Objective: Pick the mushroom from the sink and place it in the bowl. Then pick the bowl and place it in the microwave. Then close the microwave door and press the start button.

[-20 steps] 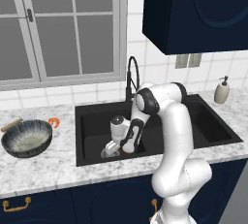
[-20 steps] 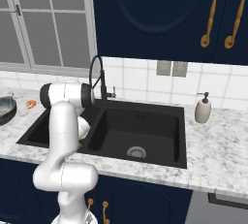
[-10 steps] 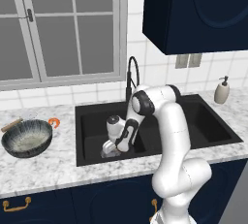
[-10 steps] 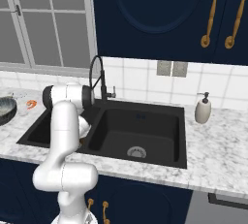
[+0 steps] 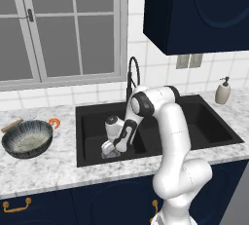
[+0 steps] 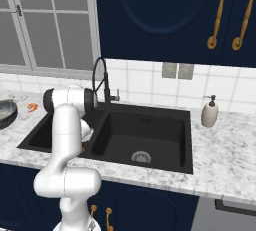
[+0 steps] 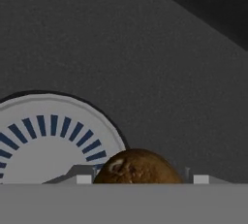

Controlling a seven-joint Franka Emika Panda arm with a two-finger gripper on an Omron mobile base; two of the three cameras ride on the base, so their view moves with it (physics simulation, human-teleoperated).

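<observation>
Mushroom (image 7: 137,167): brown, rounded, glossy, pale fleck on its cap, lower part hidden by the grey gripper body. It sits between the two tips of the tool (image 5: 109,150), down on the floor of the sink (image 5: 92,121), left basin. Silver slotted drain (image 7: 48,145) just left of the tool in the hand view. Jaws part-way apart around the mushroom; whether they grip it, cannot tell. Bowl (image 5: 26,139) well left of the tool on the desk (image 5: 44,168), with no contents to make out.
</observation>
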